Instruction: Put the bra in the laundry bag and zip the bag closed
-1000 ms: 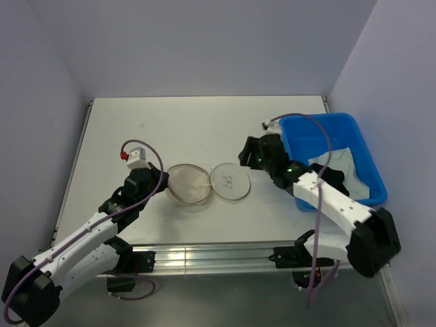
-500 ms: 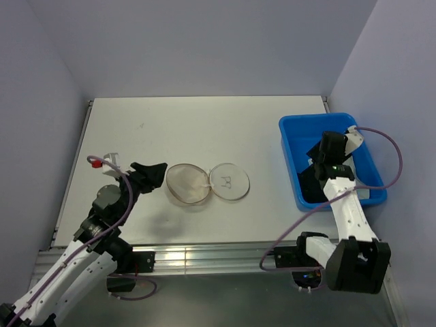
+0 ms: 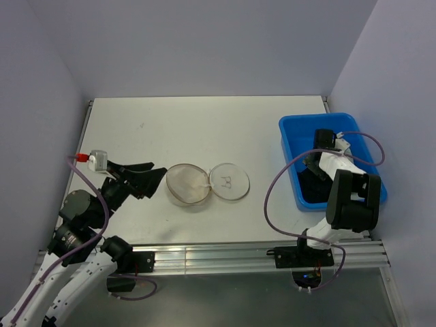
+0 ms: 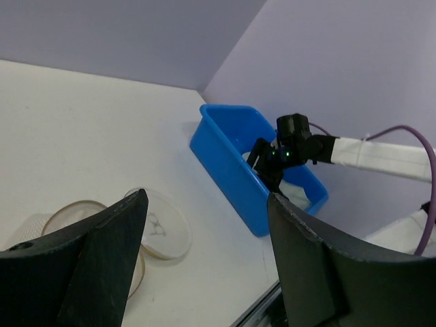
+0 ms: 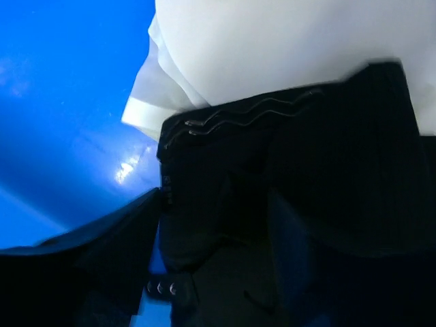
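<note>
Mid-bench (image 3: 204, 129), laundry bag (image 3: 188, 184) is seen unzipped, lid (image 3: 231, 181) flipped flat to its right, dark mark up. L jaws are held spread wide above bench, just left of bag, nothing betw. them. R jaws are lowered into blue bin (image 3: 287, 143), spread either side of black bra (image 5: 286, 177), which lies in bin w/ white cloth (image 5: 286, 54) beside it.

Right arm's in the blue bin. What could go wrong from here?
Wrong grab: the right gripper sits open over the black bra, with a white cloth lying against it, so both may come up together.
Loose bag: the left gripper is open beside the laundry bag, not holding it, so stuffing may push it around.
</note>
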Controlling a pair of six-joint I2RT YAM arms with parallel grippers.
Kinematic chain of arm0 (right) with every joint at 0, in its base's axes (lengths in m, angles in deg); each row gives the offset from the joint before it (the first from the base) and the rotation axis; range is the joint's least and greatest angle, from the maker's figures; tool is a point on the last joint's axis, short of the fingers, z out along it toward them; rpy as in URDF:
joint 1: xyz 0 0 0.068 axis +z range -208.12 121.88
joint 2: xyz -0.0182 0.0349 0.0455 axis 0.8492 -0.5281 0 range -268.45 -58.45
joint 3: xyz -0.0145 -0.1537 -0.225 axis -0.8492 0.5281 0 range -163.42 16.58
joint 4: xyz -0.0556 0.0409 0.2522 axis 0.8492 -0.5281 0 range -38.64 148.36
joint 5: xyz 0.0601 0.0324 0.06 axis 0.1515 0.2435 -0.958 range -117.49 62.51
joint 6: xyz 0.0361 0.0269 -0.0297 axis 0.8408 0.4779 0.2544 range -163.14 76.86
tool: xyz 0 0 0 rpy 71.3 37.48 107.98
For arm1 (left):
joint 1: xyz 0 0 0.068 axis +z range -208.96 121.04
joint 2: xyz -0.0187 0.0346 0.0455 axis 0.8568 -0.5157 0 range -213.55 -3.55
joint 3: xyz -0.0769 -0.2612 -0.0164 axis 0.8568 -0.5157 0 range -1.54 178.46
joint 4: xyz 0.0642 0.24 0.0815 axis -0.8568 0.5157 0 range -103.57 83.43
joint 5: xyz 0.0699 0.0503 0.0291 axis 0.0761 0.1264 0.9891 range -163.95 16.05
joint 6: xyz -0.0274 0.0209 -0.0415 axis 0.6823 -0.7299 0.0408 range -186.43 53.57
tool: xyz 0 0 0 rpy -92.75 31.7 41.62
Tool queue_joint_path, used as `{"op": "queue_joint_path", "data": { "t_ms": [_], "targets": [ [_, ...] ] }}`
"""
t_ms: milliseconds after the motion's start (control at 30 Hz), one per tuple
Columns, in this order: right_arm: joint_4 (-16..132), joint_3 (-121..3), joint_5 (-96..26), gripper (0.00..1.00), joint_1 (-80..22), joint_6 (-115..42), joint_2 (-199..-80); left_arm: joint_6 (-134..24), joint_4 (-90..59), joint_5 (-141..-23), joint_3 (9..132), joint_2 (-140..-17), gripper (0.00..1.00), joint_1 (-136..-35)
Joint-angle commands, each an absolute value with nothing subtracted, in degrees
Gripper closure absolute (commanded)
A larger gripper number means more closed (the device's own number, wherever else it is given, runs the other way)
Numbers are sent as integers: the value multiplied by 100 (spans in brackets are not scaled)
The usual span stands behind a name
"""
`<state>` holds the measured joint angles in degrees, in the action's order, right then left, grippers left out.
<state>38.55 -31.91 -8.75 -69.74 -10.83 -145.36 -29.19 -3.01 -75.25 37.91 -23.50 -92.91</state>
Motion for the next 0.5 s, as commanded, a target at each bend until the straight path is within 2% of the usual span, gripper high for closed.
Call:
{"op": "queue_joint_path", "data": {
  "t_ms": [0, 67, 100, 133, 167, 467],
  "targets": [
    [3929, -3650, -1009, 35, -6990, -957, -14878, -3171, 5, -7790, 3810, -2342, 23, -9297],
    [3964, -3668, -974, 58, -6981, -931, -14889, -3180, 22, -7764, 3819, -2368, 24, -9297],
    [4077, -3581, -965, 86, -6990, -913, -14758, -3188, 31, -7755, 3828, -2403, 24, -9297],
    [4139, -3537, -930, 96, -6981, -896, -14652, -3180, 31, -7764, 3828, -2421, 25, -9297],
    [4183, -3493, -921, 100, -6972, -887, -14529, -3180, 14, -7773, 3819, -2438, 25, -9280],
    [4764, -2956, -912, 100, -6876, -1001, -11658, -3101, -100, -7869, 3731, -2666, 26, -9086]
  ]
}}
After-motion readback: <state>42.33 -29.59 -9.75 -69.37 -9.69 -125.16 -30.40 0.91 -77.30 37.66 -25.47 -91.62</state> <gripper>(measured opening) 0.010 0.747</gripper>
